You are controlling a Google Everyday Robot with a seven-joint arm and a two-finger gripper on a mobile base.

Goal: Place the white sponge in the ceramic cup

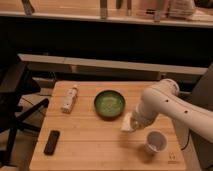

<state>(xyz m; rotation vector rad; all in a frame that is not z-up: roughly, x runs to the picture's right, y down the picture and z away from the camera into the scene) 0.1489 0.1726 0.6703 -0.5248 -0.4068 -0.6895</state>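
Note:
The white sponge (126, 124) is a small off-white pad at the end of my white arm, well above the wooden table (90, 145). My gripper (131, 121) is shut on it, mostly hidden under the arm's wrist. The ceramic cup (156, 141) stands upright on the table to the lower right of the sponge, a short gap away, and looks empty.
A wide green bowl (110, 103) sits just left of and behind the gripper. A whitish bottle-shaped object (69, 98) lies at the table's left. A black remote (51, 142) lies at the front left. A dark chair (15, 105) stands left of the table.

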